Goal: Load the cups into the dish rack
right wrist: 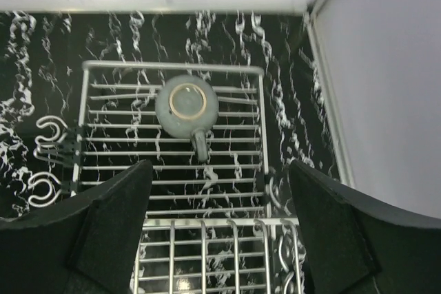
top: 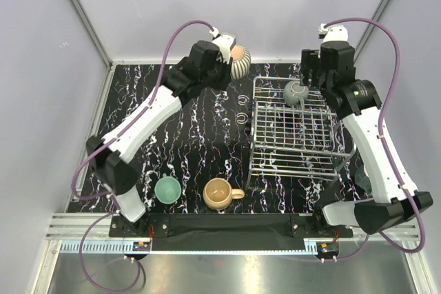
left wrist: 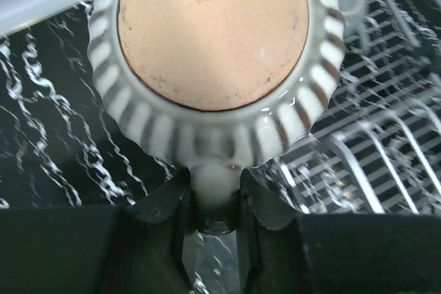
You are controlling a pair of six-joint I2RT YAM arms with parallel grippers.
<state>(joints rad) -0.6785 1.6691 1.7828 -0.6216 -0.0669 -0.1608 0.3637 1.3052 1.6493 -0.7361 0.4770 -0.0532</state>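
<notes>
My left gripper [left wrist: 215, 201] is shut on the handle of the cream cup with dark ribbed stripes [left wrist: 213, 39]. The cup is tipped so its tan base faces the wrist camera. In the top view this cup [top: 239, 61] is at the back of the table, left of the dish rack [top: 262, 160], with the left gripper [top: 227, 60] on it. A grey-green cup [right wrist: 186, 106] sits upside down at the rack's far end [top: 298, 91]. My right gripper [right wrist: 219, 166] hangs open above the rack, just nearer than that cup, with nothing between its fingers [top: 311, 74].
A teal-green cup [top: 167, 189] and a tan cup [top: 219, 193] stand near the table's front edge, left of the rack. Wire hooks [top: 242, 113] jut from the rack's left side. Grey walls close in the back and both sides. A dark rounded shape [top: 363, 180] shows behind the right arm.
</notes>
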